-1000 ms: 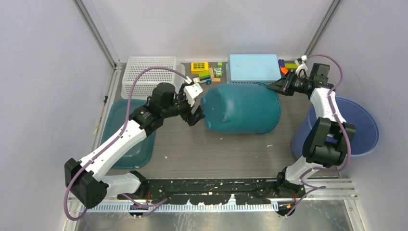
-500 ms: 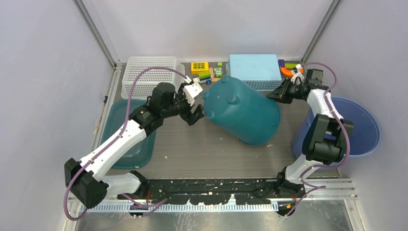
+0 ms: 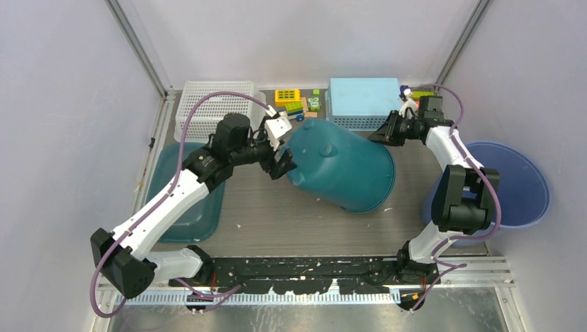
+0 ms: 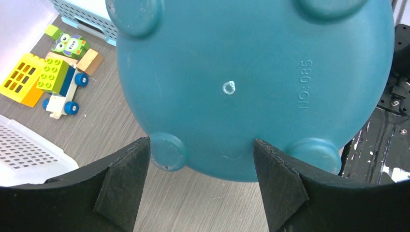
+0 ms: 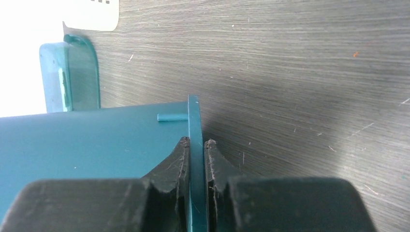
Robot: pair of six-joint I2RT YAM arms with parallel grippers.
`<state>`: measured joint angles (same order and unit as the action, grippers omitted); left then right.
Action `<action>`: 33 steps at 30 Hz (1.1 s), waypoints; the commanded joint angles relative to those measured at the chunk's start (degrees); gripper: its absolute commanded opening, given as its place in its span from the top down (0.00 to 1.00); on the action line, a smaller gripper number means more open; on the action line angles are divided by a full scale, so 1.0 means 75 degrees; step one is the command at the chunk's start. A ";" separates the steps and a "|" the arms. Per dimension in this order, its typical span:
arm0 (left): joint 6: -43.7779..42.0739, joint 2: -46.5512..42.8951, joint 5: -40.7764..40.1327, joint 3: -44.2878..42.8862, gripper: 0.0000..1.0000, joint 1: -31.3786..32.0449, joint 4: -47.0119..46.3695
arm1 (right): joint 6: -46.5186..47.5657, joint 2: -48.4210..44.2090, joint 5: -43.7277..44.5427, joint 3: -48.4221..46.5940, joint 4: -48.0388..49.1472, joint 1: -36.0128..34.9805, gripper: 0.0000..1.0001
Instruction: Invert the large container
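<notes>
The large teal container (image 3: 342, 169) lies tilted in the middle of the table, its footed bottom up and to the left, its open mouth down and to the right. My left gripper (image 3: 282, 149) is open at the bottom of the container (image 4: 251, 72), one finger (image 4: 123, 186) beside a round foot, the other finger (image 4: 280, 188) against the bottom's lower edge. My right gripper (image 3: 385, 133) is shut on the container's rim (image 5: 195, 125) at the far right side, the thin rim pinched between both pads.
A white mesh basket (image 3: 208, 107) and a light-blue box (image 3: 365, 97) stand at the back, with toy bricks (image 3: 294, 102) between them. A teal tray (image 3: 173, 197) lies at the left. A blue round tub (image 3: 522, 183) sits at the right.
The container has gone from lying on its side to tilted with its bottom raised. My right gripper has moved left and down with the rim. My left gripper stayed at the bottom.
</notes>
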<state>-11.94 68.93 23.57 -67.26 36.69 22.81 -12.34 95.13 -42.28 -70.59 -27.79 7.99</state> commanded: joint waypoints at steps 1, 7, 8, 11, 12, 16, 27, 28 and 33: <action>0.0141 0.0161 0.0347 -0.0192 0.20 0.0030 0.0036 | -0.0007 0.0008 0.0321 -0.0168 -0.0119 -0.0493 0.98; 0.0343 0.0257 0.0281 -0.0265 0.20 0.0041 -0.0004 | -0.0041 0.0396 0.0413 -0.0361 -0.0038 -0.0979 0.98; 0.0394 0.0291 0.0238 -0.0266 0.20 0.0042 -0.0025 | -0.0039 0.0473 0.0388 -0.0403 -0.0019 -0.1049 0.98; 0.0516 0.0402 0.0133 -0.0305 0.20 0.0037 -0.0084 | -0.0053 0.0682 0.0345 -0.0476 0.0039 -0.1244 0.98; 0.0553 0.0442 0.0108 -0.0331 0.20 0.0037 -0.0093 | -0.0075 0.0736 0.0343 -0.0483 0.0095 -0.1319 0.98; 0.0734 0.0661 0.0062 -0.0474 0.20 0.0037 -0.0145 | -0.0078 0.0995 0.0322 -0.0479 0.0146 -0.1420 0.98; 0.0969 0.0986 0.0134 -0.1068 0.20 0.0039 0.0018 | -0.0199 0.1462 0.0188 -0.0529 0.0399 -0.1642 0.98; 0.0980 0.1013 0.0192 -0.1096 0.20 0.0042 0.0050 | -0.0213 0.1482 0.0165 -0.0553 0.0424 -0.1654 0.98; 0.1100 0.1142 0.0647 -0.1192 0.20 0.0043 0.0101 | -0.0242 0.1643 0.0090 -0.0719 0.0475 -0.1682 0.97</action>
<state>-4.69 74.61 24.91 -75.94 36.21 20.82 -10.96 106.78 -41.15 -74.15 -22.28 -2.22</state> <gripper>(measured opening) 0.797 0.164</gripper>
